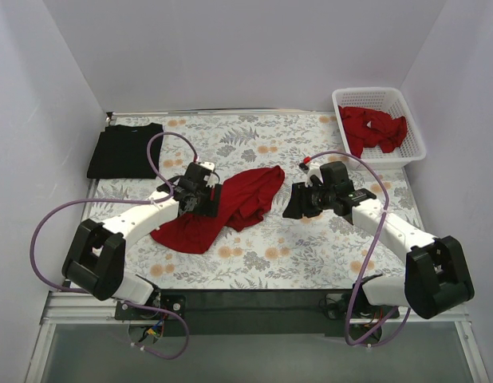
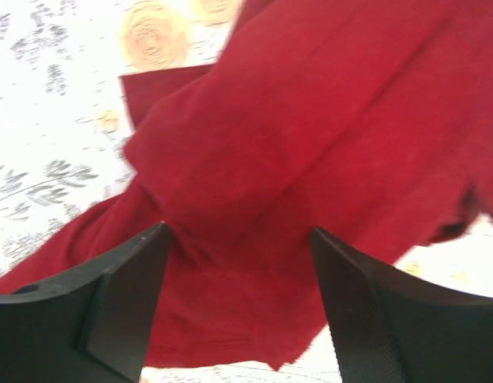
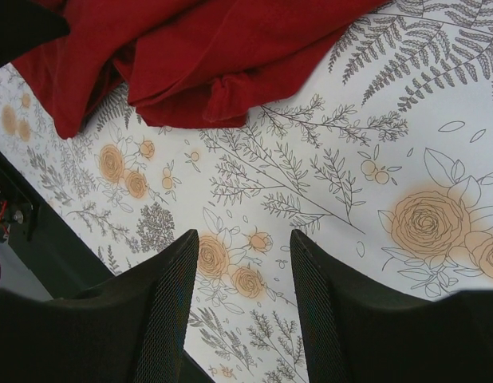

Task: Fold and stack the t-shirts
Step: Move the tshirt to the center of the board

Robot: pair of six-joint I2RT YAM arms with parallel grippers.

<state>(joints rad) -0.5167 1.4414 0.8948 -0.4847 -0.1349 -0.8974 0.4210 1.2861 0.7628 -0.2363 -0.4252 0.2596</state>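
Nearest me, at the near edge of the worktop [image 1: 310, 247], the two arms reached out from their bases toward the middle. The left claw [image 1: 208, 196] hung low over the red t-shirt [image 1: 246, 195], which lay crumpled and unfolded in the middle of the worktop, running from near the left arm toward the centre. In the left wrist view its fingers [image 2: 123, 295] stood apart with the red cloth spread right under the gap. I could not tell whether they touched the cloth, and nothing was pinched yet. I judged I had it there to take a hem. The right claw [image 1: 293, 204] sat just beside the shirt's right end, its jaws also apart and empty over bare flowered print, with the bunched edge of the shirt ahead of it. That placement made sense to me as a partner grip for pulling the garment flat. Farther off, in the far-left corner, a black t-shirt [image 1: 125, 150] lay folded flat, which I took as the start of the stack. In the far-right corner the white basket [image 1: 380, 93] held crumpled red t-shirts [image 1: 374, 128] not yet folded, so I judged the job was at an early stage.
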